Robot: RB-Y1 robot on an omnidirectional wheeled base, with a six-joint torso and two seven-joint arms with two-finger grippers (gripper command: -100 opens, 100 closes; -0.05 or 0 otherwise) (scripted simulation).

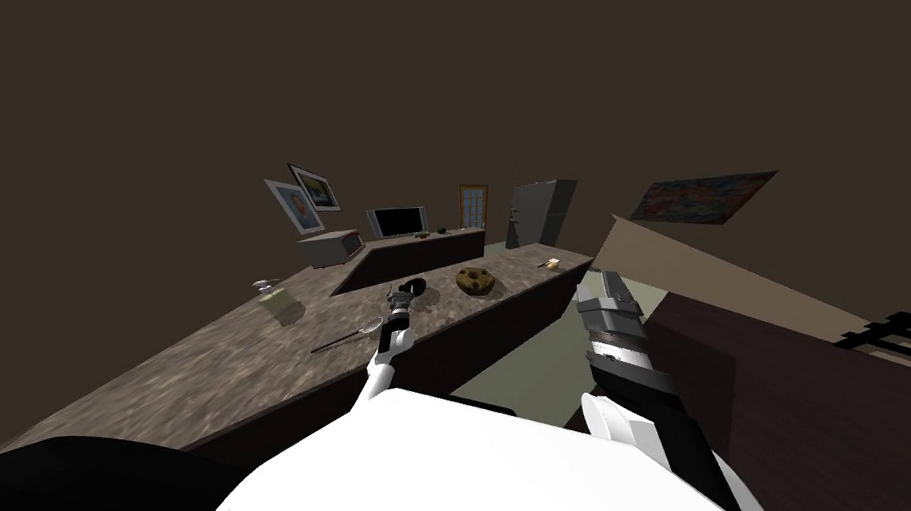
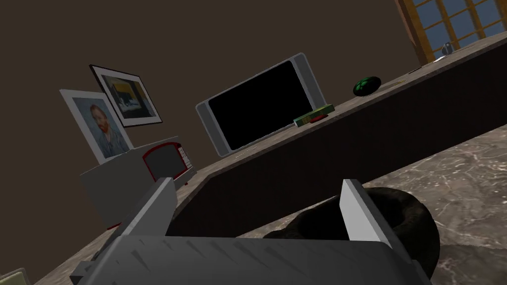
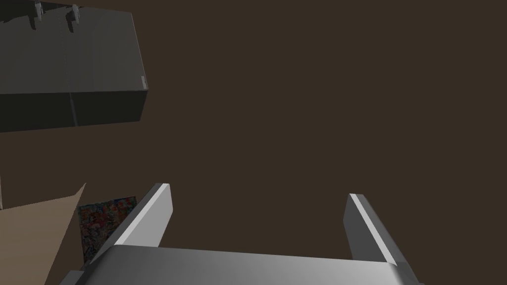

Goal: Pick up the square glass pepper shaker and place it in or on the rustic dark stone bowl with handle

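Note:
The dark stone bowl (image 1: 414, 287) sits on the mottled stone counter (image 1: 201, 375) near its inner edge. My left gripper (image 1: 393, 297) hangs just short of it, open and holding nothing. In the left wrist view the bowl (image 2: 408, 217) lies beyond and beside the right finger of the left gripper (image 2: 257, 185), its inside mostly hidden. A small squarish glass container (image 1: 277, 300) with pale contents stands on the counter well to the left. My right gripper (image 1: 601, 282) is raised off to the right of the counter, and the right gripper (image 3: 257, 192) is open and holds nothing.
A brown cookie-like disc (image 1: 473, 279) lies right of the bowl and a long-handled strainer (image 1: 349, 333) lies nearer me. A microwave (image 2: 148, 168), a dark screen (image 2: 260, 106), a book (image 2: 312, 116) and a green object (image 2: 366, 85) stand on the far counter. A dark cabinet (image 1: 804, 393) is on my right.

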